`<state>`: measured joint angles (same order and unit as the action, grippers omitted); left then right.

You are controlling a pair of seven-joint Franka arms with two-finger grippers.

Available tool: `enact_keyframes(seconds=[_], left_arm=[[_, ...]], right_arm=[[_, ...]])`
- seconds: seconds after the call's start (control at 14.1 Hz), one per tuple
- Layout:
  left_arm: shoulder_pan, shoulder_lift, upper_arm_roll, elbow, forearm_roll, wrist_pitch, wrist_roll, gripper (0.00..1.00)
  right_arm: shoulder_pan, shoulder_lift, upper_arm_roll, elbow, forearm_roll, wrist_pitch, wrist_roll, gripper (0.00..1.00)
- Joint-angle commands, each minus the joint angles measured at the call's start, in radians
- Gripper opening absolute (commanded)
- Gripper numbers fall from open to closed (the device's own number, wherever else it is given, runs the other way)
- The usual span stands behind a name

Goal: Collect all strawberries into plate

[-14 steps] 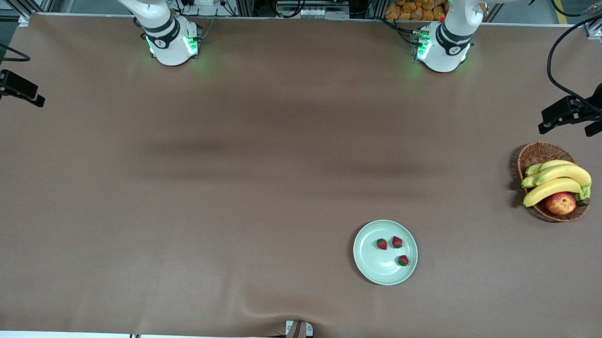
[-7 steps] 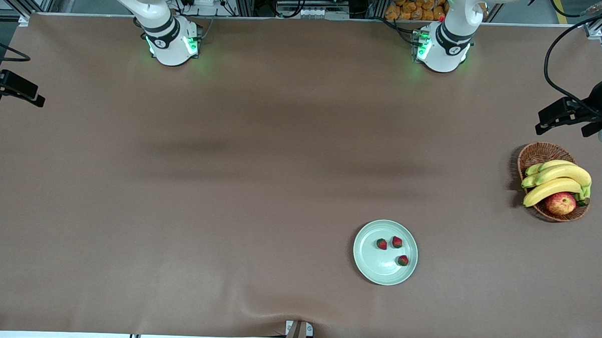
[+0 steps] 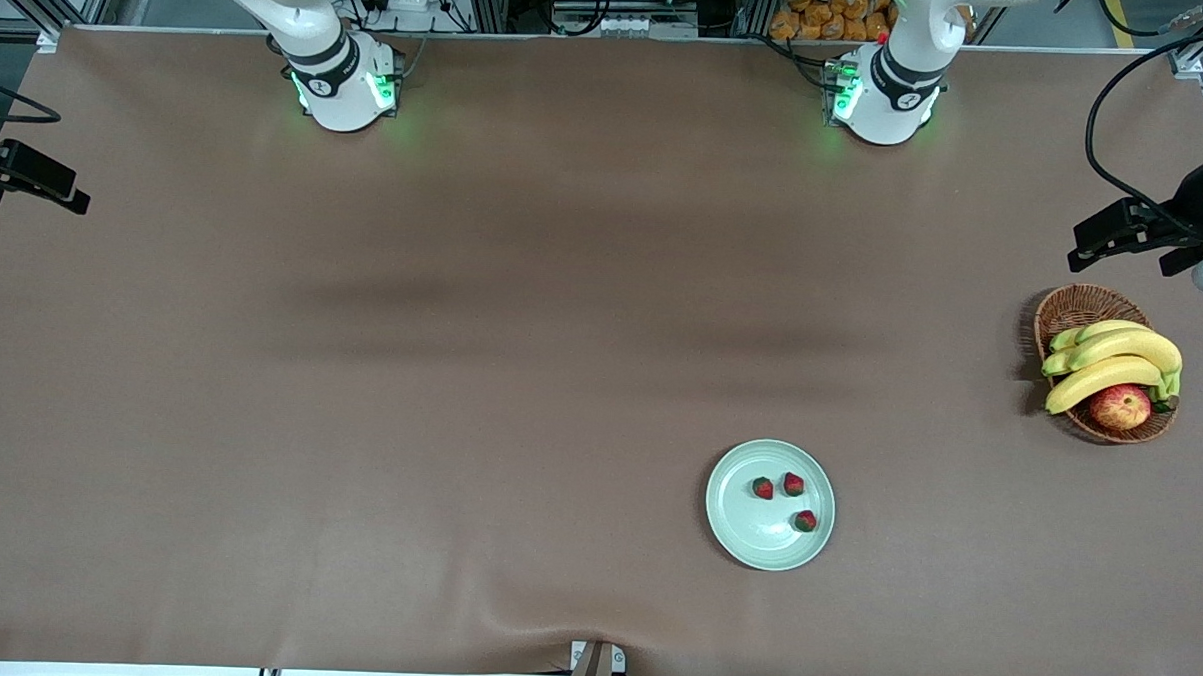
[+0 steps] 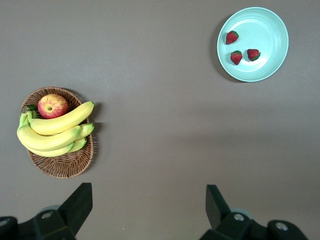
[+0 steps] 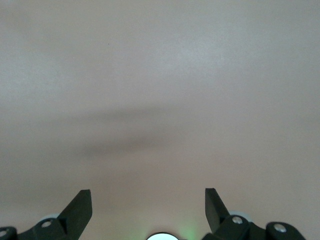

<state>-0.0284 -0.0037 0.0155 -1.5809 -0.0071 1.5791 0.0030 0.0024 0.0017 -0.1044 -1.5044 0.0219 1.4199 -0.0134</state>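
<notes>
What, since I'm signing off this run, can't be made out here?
Basket floor: bananas and apple cover it, both views.
Left hand: front view's edge cuts it off.
Right hand: likewise cut off; its wrist view shows only table.
Strawberries on plate: too small for detail, front view.

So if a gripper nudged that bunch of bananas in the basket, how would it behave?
The bunch of bananas would probably move as one, being joined at the stems. Piled above the wicker basket rim against the apple, it could rock or slide off. The light-looking basket might shift too.
</notes>
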Motion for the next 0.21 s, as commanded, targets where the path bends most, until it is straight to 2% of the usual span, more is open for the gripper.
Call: enact_keyframes(seconds=[0.0, 0.14], left_arm=[[0.001, 0.004, -0.002, 0.009, 0.007, -0.002, -0.009, 1.0], [0.001, 0.004, -0.002, 0.007, 0.006, -0.002, -0.011, 1.0]], right_arm=[[-0.01, -0.006, 0.008, 0.0, -0.005, -0.007, 0.0, 1.0], [-0.01, -0.006, 0.008, 0.0, -0.005, -0.007, 0.0, 1.0]])
